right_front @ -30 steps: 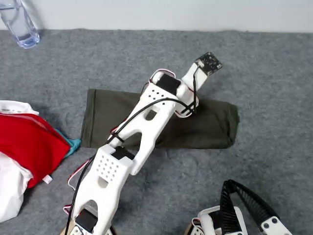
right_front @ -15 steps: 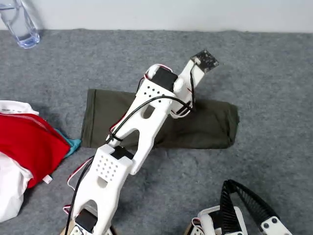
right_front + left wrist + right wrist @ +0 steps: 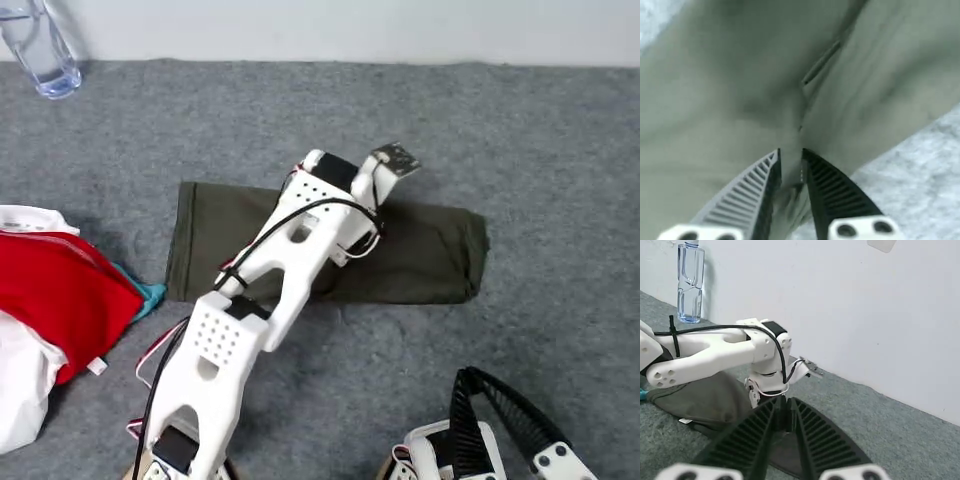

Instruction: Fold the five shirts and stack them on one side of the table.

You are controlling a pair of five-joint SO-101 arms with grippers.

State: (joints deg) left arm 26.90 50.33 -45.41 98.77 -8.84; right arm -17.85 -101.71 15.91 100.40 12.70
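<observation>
Red shirt and white shirt lie heaped at the table's left edge. Mid-table the folded olive shirt lies flat, with the left gripper clamped on a pinch of its cloth. By the front edge, rightward, the right gripper hangs with its jaws together.

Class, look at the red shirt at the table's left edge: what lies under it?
A teal edge pokes out from under the red shirt, and white cloth runs beneath its near side. The red shirt hides the rest, so the number of garments cannot be told.
</observation>
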